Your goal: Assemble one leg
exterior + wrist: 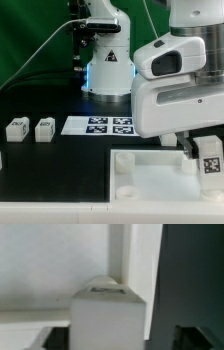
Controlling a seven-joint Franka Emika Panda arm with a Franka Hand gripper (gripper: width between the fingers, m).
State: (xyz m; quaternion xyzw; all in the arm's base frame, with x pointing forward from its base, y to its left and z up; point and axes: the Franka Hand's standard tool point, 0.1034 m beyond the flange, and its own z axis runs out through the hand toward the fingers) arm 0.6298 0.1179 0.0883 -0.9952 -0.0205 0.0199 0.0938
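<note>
You have the claw (204,160) closing on the leg (210,163), 4 o'clock in exterior view | leg over tray (135,160) rim, contact unclear | open desk (45,185) at 8 o'clock, below two spare legs (15,128) (44,128).

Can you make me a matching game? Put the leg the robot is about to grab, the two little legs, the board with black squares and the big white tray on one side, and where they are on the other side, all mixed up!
Things:
1. leg about to be gripped
2. two loose legs
3. marker board
4. tray

Places:
A. lying flat in the middle of the black table
B. between the open fingers, at the exterior view's right
C. standing side by side at the exterior view's left
D. along the near edge, below the hand

Pairs: 1-B, 2-C, 3-A, 4-D
</note>
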